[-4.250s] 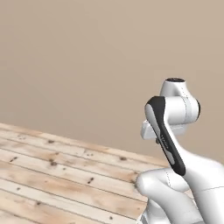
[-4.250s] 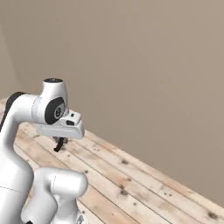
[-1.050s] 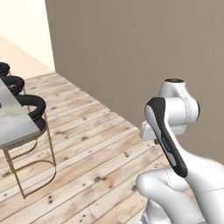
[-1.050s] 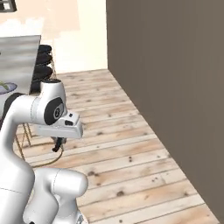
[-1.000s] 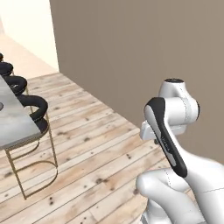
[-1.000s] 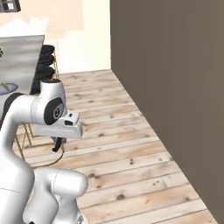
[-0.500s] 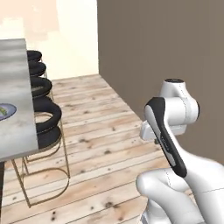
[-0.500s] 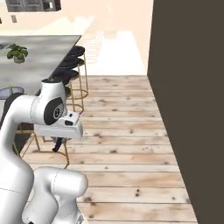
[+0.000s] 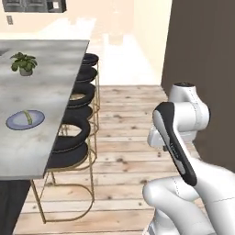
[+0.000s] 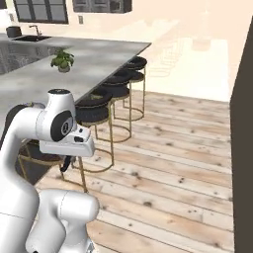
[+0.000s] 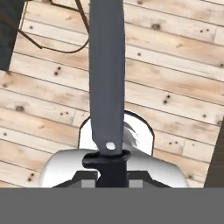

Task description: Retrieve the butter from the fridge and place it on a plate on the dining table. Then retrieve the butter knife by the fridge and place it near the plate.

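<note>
1. The dining table (image 9: 50,69) is the biggest thing here: a long grey marbled top running up the left of the left base view, with a row of black-cushioned stools (image 9: 73,142) on gold frames tucked along its right-hand edge. A small potted plant (image 9: 24,62) stands on the top toward its far end.

2. The plate (image 9: 25,119) lies flat on the table, toward the near end of the top and well in from the stool-side edge. The butter (image 9: 28,117), a thin pale stick, rests on it, so I judge the first half of the task done.

3. The butter knife (image 11: 106,74) is at the hand, well apart from the table and plate. In the hand view its grey blade points away from the camera over the wooden floor, and its black handle sits down between the finger tips.

4. The gripper (image 11: 107,173) is clenched on the knife's black handle. In the right base view the hand hangs tucked close under the folded arm, near the robot's body.

5. Step in hand, as I read it: carrying the knife to the table. The next move calls for bringing the base closer to the stool-side edge, then reaching over the stools and laying the knife flat on bare stone just beside the plate, without nudging plate or butter.
</note>
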